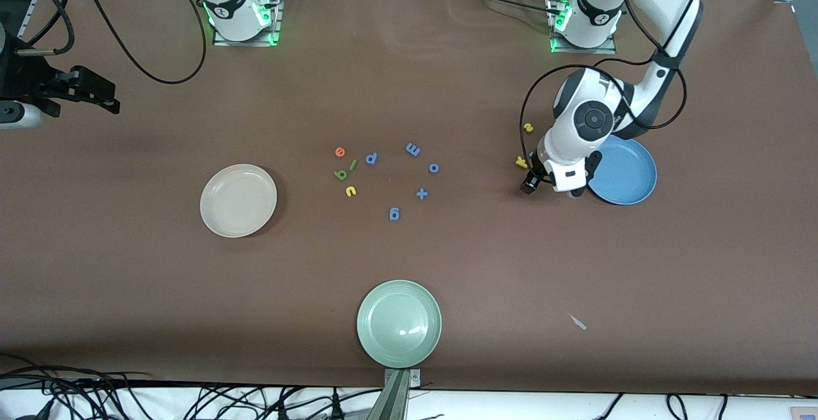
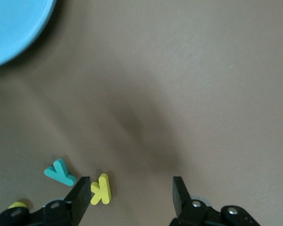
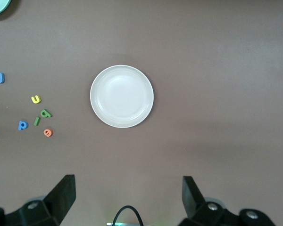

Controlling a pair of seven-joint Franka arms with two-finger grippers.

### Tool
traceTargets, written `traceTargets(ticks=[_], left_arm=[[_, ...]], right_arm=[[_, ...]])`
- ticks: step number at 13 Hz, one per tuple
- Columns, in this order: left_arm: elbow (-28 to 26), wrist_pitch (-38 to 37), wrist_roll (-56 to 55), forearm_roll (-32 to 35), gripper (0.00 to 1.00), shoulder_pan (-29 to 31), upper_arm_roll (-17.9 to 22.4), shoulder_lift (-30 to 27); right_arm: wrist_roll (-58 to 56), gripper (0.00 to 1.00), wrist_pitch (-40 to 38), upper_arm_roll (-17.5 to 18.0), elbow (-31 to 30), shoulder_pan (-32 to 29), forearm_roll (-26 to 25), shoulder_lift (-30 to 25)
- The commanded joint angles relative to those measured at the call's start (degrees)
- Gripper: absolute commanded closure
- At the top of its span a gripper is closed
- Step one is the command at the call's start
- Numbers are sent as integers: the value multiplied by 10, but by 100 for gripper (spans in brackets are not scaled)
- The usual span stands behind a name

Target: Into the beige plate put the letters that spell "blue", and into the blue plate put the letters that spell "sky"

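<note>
The left gripper (image 1: 553,188) hangs low over the table in the middle band of the front picture, toward the left arm's end, just beside the blue plate (image 1: 629,174). Its jaws stand apart and hold nothing. In the left wrist view the yellow k (image 2: 101,188) lies on the table in the gap between the two fingers, right up against one finger (image 2: 80,197). The teal y (image 2: 60,172) lies just beside the k, outside the gap. In the front picture the yellow s (image 1: 528,127) sits a bit higher up than the k, close to the arm. None of these three letters is in the blue plate. The right gripper (image 1: 105,97) hangs idle over the right arm's end of the table, in the upper part of the front picture, and its jaws are wide open and empty. The beige plate (image 1: 238,201) sits in the middle band with nothing in it. Near the middle of the picture lie the orange e (image 1: 340,151), the green b (image 1: 340,174), the thin green l (image 1: 352,165) and the yellow u (image 1: 350,191), close together on the table. The blue letters (image 1: 413,149) are spread out beside them. A pale green plate (image 1: 399,323) sits low in the picture.
</note>
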Motion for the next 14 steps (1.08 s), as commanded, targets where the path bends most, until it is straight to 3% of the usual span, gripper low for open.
traceTargets(ticks=[1, 9, 14], left_arm=[[-22, 10, -24, 12, 22, -15, 2, -2], [-46, 30, -106, 55, 32, -29, 2, 15], [-53, 57, -125, 55, 36, -29, 2, 19]], right_arm=[[-3, 0, 3, 9, -3, -1, 12, -6], [1, 0, 39, 22, -27, -1, 15, 6], [-11, 0, 53, 21, -29, -1, 31, 56]])
